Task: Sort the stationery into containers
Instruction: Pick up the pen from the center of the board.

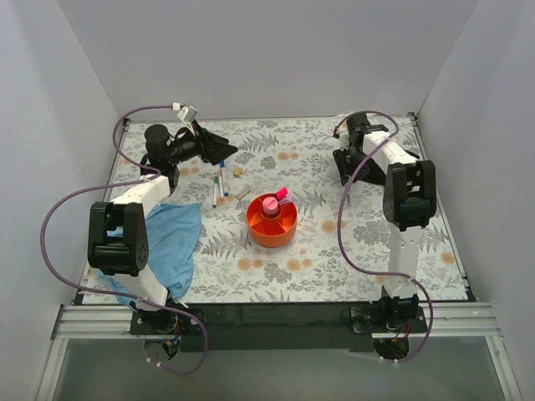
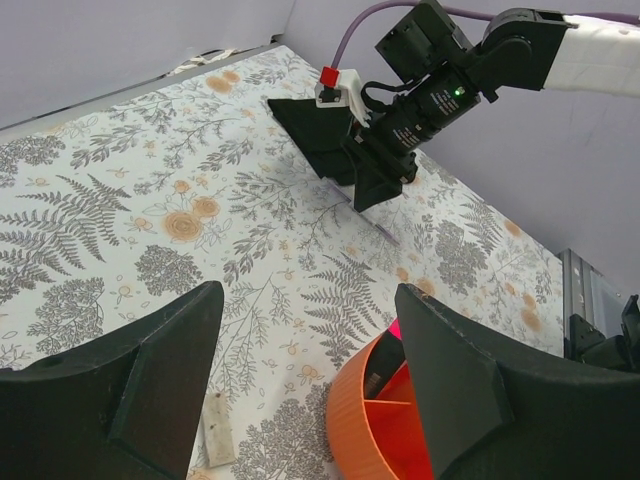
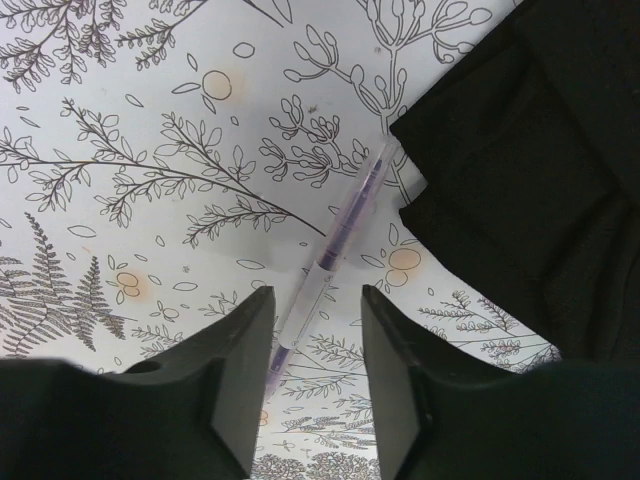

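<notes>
**Top view, left to right.** A blue cloth [image 1: 171,242] lies at 9 o'clock of the organizer [image 1: 267,239], partly under the left arm. The left hand [image 2: 305,300] is at 11 o'clock, with its fingers wide apart and nothing between them. Pens [image 1: 219,185] and two tan blocks [image 1: 238,171] lie loose on the surface [image 1: 334,259] at 10 to 11 o'clock of the organizer. In the organizer, the central cup holds a pink highlighter [image 1: 270,205] upright. A pink piece [image 1: 283,195] sits at the outer ring's 1 o'clock. The right hand [image 3: 314,305] is at 2 o'clock. Its fingers are apart, one on either side of a purple pen [image 3: 335,235] lying flat on the surface.
</notes>
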`<action>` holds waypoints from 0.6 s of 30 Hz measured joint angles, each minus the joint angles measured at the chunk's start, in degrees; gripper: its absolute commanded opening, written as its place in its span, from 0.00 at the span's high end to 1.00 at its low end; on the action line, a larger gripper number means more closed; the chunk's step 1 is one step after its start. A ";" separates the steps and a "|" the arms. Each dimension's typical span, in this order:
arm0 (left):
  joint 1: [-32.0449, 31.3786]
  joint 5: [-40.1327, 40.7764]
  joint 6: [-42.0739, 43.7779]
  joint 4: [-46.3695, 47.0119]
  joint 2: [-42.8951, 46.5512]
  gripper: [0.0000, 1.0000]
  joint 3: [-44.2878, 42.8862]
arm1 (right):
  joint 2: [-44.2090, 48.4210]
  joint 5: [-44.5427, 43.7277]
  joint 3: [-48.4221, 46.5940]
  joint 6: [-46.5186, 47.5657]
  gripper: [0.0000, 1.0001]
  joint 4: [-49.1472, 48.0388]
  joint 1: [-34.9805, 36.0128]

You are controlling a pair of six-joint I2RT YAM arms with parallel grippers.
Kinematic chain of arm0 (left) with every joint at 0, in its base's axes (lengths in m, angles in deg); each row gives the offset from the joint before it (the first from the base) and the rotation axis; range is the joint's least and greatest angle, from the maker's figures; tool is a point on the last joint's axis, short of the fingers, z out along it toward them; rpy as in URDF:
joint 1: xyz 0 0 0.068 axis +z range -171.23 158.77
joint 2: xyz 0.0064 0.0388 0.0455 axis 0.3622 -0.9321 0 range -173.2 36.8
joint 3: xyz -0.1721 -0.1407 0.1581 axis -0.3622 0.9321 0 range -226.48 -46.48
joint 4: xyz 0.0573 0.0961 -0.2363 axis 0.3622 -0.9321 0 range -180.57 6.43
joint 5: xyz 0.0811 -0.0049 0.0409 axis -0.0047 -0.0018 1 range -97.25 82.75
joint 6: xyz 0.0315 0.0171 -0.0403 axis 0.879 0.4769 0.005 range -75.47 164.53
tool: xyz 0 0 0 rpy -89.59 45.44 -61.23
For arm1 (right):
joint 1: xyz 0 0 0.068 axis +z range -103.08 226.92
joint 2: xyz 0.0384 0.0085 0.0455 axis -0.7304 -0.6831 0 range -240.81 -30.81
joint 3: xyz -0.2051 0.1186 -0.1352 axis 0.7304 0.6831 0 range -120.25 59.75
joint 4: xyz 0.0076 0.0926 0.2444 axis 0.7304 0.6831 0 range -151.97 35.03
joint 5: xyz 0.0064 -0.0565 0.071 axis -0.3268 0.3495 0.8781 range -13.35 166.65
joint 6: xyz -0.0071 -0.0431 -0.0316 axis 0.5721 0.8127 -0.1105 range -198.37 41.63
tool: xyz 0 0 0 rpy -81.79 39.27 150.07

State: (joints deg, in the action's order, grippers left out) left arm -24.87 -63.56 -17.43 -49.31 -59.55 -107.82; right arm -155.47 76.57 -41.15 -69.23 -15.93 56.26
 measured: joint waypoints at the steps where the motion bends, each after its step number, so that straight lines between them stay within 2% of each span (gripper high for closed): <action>1: 0.07 0.02 -0.02 0.00 -0.15 0.30 0.00 | -0.04 -0.13 0.00 0.04 0.58 -0.04 -0.02; 6: 0.31 0.28 -0.02 -0.17 -0.76 0.30 0.00 | -2.14 -1.07 -0.07 -0.02 0.60 -0.48 -0.28; 8: 0.50 0.37 0.02 -0.55 -0.83 0.30 0.00 | -2.45 -1.36 -0.59 -0.04 0.66 -0.81 -0.31; 9: 0.52 0.42 0.02 -0.81 -0.85 0.30 0.00 | -2.51 -1.44 -0.68 -0.09 0.70 -0.79 -0.33; 11: 0.55 0.46 0.02 -1.05 -0.85 0.30 0.00 | -2.58 -1.44 -0.70 -0.02 0.83 -0.83 -0.31; 12: 0.55 0.46 0.02 -1.14 -0.85 0.30 0.00 | -2.60 -1.46 -0.70 0.02 0.94 -0.85 -0.26; 13: 0.59 0.48 0.02 -1.20 -0.85 0.30 0.00 | -2.67 -1.55 -0.72 0.07 0.99 -0.87 -0.26; 18: 0.83 0.50 0.22 -1.77 -0.85 0.30 -0.22 | -2.82 -2.19 -1.05 0.07 0.99 -0.59 -0.17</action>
State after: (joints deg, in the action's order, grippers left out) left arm -24.04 -63.06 -17.21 -51.08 -60.41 -108.04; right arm -158.29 74.39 -42.20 -69.16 -16.52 56.09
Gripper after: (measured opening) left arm 0.696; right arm 0.058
